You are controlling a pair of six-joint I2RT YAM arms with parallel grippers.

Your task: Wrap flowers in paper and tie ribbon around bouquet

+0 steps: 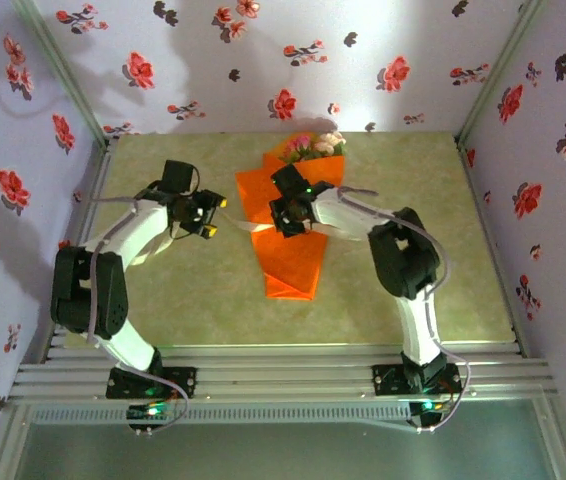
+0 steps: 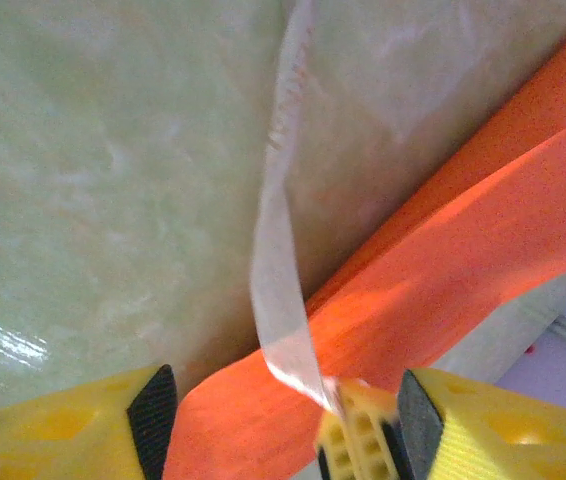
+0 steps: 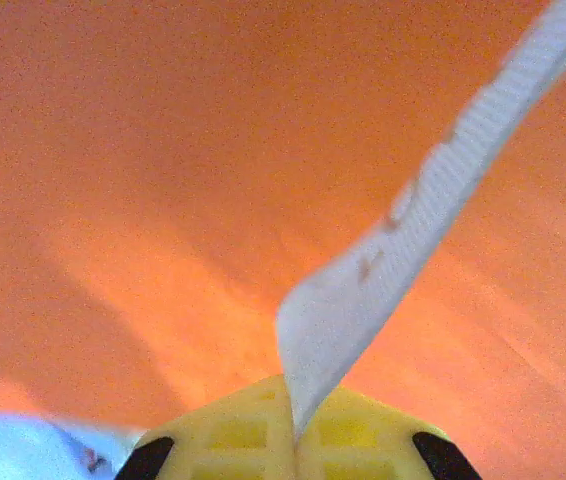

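Observation:
The bouquet (image 1: 295,225) lies mid-table, an orange paper (image 1: 293,262) cone with pink and cream flowers (image 1: 313,145) at its far, wide end. A pale ribbon (image 1: 248,229) runs from its middle towards my left gripper (image 1: 211,218). In the left wrist view that gripper (image 2: 278,425) is open, its jaws wide apart above the paper (image 2: 443,250). The ribbon (image 2: 278,250) rises to a yellow latticed fingertip (image 2: 355,435) beside its right pad. My right gripper (image 1: 291,216) hovers over the bouquet's middle. In its wrist view it (image 3: 293,425) is shut on the ribbon (image 3: 413,230), close above the paper (image 3: 163,150).
The pale green table (image 1: 433,260) is boxed in by papered walls (image 1: 263,60) at the back and both sides. A metal rail frame (image 1: 283,375) runs along the near edge by the arm bases. Another length of ribbon (image 1: 365,192) trails right of the bouquet.

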